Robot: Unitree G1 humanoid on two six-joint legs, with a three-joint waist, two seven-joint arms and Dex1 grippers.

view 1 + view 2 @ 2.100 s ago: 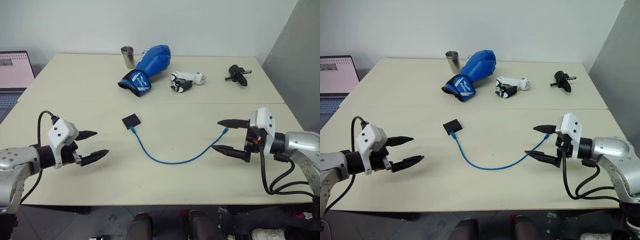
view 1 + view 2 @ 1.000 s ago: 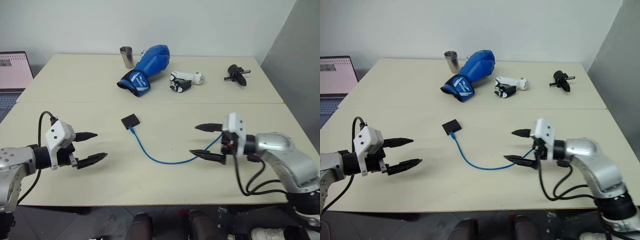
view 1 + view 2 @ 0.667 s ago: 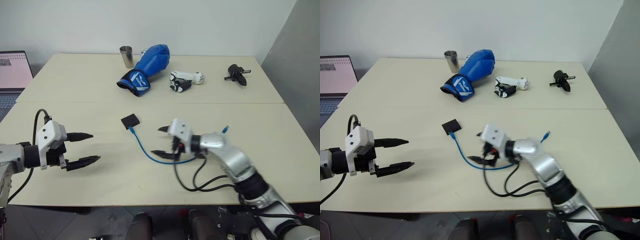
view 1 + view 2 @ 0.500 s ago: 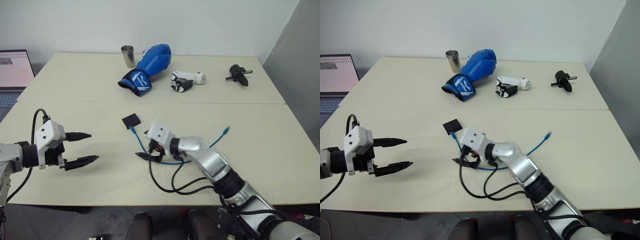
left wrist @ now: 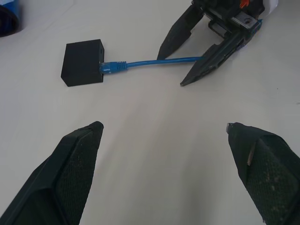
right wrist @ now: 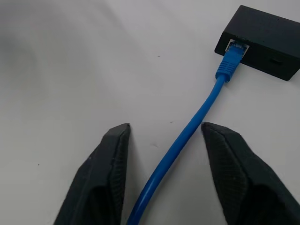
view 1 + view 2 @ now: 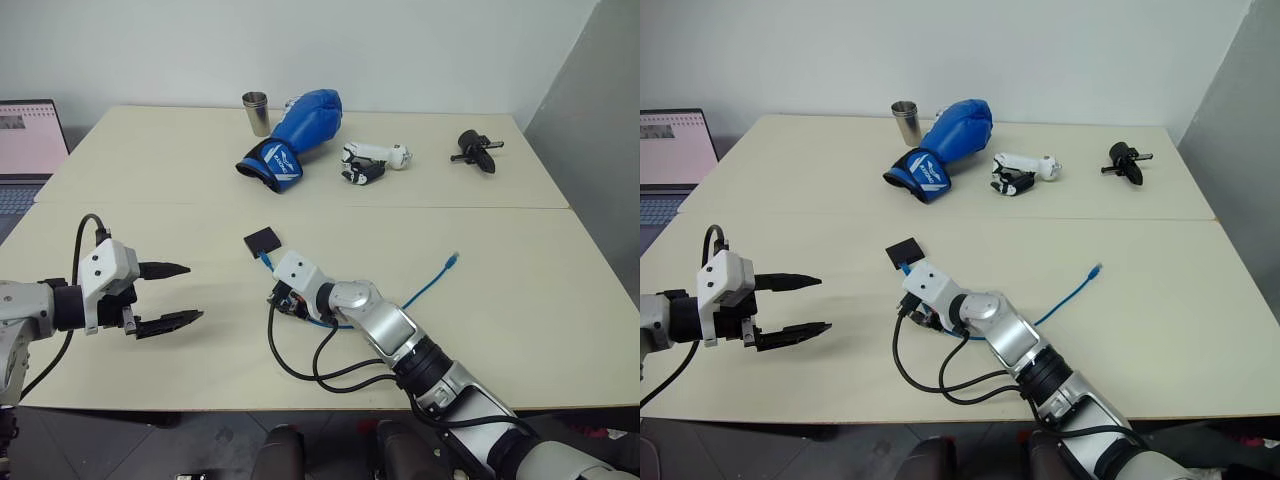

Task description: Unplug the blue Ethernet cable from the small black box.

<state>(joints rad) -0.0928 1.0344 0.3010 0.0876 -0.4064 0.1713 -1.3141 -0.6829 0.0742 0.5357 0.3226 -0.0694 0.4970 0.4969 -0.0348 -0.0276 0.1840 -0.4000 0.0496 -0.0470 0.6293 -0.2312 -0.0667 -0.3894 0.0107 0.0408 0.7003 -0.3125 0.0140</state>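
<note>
Left eye view: the right claw had swung from the right side to centre frame, just below the box, its fingers half spread astride the cable; a grasp looked near. The left claw hung wide open at lower left.

Left wrist view: the cable remained plugged into the matte box at upper left.

Right wrist view: the thin blue cable ran between both fingers, unpinched.

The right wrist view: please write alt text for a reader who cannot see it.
The right gripper's two black fingers stand on either side of the blue Ethernet cable without pinching it. The cable runs ahead over the pale table to the small black box, where it is plugged in.
</note>
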